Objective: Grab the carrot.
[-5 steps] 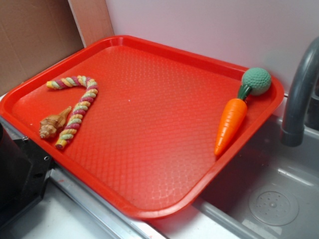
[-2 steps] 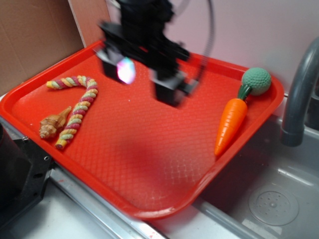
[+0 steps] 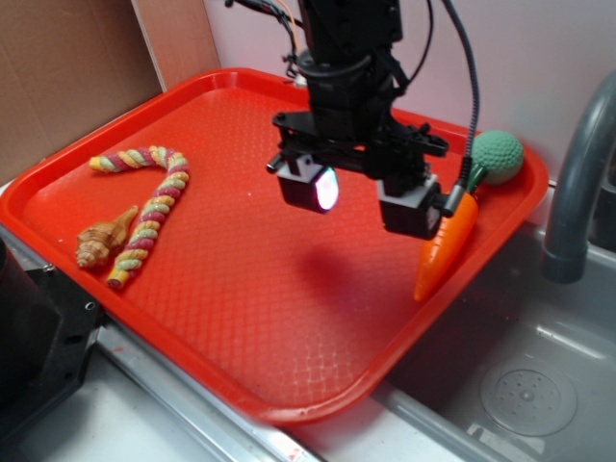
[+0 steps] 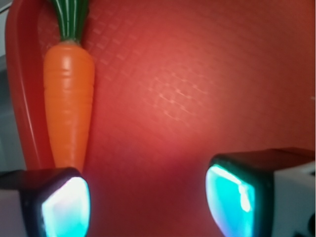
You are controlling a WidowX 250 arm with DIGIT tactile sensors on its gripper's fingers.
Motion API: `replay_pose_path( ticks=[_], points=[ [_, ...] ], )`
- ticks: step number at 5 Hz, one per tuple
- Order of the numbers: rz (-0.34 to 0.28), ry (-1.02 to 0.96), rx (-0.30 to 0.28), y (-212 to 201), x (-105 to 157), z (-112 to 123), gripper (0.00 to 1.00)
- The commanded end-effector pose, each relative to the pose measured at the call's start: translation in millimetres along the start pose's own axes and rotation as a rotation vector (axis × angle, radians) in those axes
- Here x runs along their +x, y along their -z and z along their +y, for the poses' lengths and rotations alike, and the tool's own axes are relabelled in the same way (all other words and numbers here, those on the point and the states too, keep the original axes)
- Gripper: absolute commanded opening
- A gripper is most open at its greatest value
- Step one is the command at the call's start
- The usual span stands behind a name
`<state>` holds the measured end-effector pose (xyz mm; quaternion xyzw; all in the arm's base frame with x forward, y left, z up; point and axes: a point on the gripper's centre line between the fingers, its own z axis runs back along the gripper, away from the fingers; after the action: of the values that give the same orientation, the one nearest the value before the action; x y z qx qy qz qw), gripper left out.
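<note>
The orange carrot [image 3: 445, 245] with a dark green stem lies along the right edge of the red tray [image 3: 241, 318], its stem towards the green ball. In the wrist view the carrot [image 4: 69, 108] lies at the left, by the tray rim. My gripper [image 3: 361, 197] hovers above the tray just left of the carrot, jaws wide open with nothing between them. One finger [image 3: 409, 207] overlaps the carrot's upper part in the exterior view. In the wrist view the gripper [image 4: 148, 202] shows two glowing pads with bare tray between them; the carrot's tip ends just behind the left finger [image 4: 64, 207].
A green knitted ball [image 3: 496, 156] sits at the tray's far right corner by the carrot's stem. A twisted red-yellow rope [image 3: 149, 197] and a tan shell [image 3: 104, 241] lie at the left. A grey sink [image 3: 529, 385] and faucet [image 3: 577, 183] are to the right.
The arm, absent at first, came in from the back and moved right and down towards the carrot. The carrot and other objects have not moved.
</note>
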<state>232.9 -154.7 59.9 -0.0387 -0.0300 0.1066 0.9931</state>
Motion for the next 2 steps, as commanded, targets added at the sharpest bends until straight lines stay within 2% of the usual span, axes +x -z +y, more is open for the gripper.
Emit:
replay_pose_path(
  ticks=[1,2],
  points=[
    [-0.037,0.047,-0.104,-2.0,53.8,-31.1,1.0],
    [-0.011,0.054,-0.076,12.2,65.3,-23.6,1.0]
  ],
)
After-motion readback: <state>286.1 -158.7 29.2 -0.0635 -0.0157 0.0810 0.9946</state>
